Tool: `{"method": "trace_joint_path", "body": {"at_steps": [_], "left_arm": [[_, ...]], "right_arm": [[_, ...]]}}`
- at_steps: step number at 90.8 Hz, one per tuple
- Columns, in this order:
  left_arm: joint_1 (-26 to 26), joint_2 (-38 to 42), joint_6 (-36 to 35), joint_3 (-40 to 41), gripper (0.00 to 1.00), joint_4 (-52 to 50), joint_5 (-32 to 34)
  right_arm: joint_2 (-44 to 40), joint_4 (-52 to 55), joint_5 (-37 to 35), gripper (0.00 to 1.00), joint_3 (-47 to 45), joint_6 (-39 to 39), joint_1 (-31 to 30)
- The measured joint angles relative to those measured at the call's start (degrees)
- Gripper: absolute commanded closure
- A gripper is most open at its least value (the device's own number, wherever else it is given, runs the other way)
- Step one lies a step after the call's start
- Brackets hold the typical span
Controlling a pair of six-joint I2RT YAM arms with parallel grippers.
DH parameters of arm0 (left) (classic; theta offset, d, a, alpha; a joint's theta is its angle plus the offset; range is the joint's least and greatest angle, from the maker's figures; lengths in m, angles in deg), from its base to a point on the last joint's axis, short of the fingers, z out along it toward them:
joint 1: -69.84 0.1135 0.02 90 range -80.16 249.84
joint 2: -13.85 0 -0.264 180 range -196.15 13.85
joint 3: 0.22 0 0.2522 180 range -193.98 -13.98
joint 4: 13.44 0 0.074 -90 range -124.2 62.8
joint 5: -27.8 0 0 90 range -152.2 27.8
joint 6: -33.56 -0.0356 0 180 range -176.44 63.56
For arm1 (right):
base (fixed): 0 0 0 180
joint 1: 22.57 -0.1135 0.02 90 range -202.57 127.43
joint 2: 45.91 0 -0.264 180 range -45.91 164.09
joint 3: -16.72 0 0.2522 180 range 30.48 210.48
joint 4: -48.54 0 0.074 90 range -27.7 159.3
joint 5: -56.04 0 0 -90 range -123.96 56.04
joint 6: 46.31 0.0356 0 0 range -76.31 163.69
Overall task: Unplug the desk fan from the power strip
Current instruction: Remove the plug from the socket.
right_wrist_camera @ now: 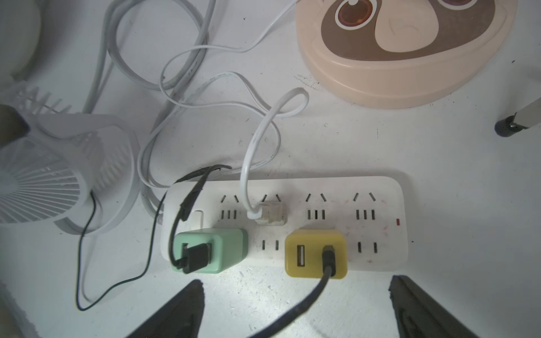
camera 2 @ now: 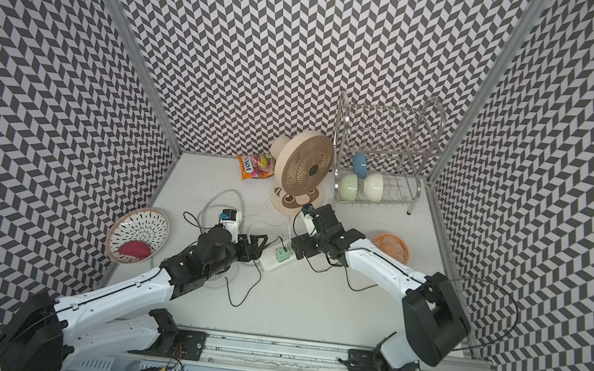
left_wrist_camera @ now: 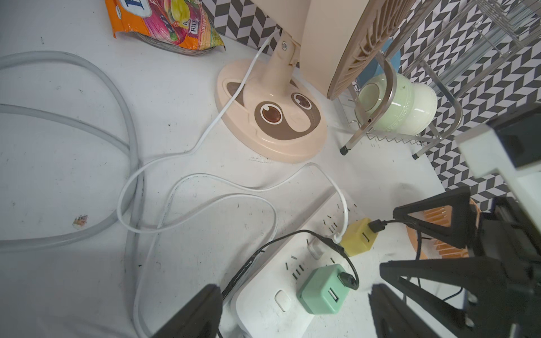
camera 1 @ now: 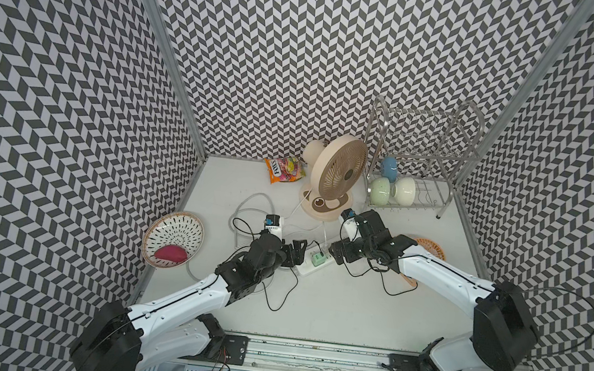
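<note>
The white table (camera 1: 330, 312), boxed in by chevron walls (camera 1: 283, 59), held the power strip (right_wrist_camera: 380, 222) at its middle, with the fan (camera 1: 339, 168) just behind and the fan's white plug (right_wrist_camera: 269, 216) seated in the strip. The left gripper (left_wrist_camera: 292, 292) and right gripper (right_wrist_camera: 295, 282) flanked the strip, fingers spread wide, grasping nothing. An orange bag (camera 1: 285, 170) by the back wall read "FOX'S".
</note>
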Motion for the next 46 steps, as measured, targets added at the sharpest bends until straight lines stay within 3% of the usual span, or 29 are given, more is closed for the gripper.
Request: {"method": "trace_joint_path", "body": {"at_steps": [46], "left_arm": [[-1.6,-7.06,0.02,-0.13,0.31,1.4,-0.76]], "right_arm": [[6.91,2.21,-0.94,0.38,3.02,0.55,-0.26]]}}
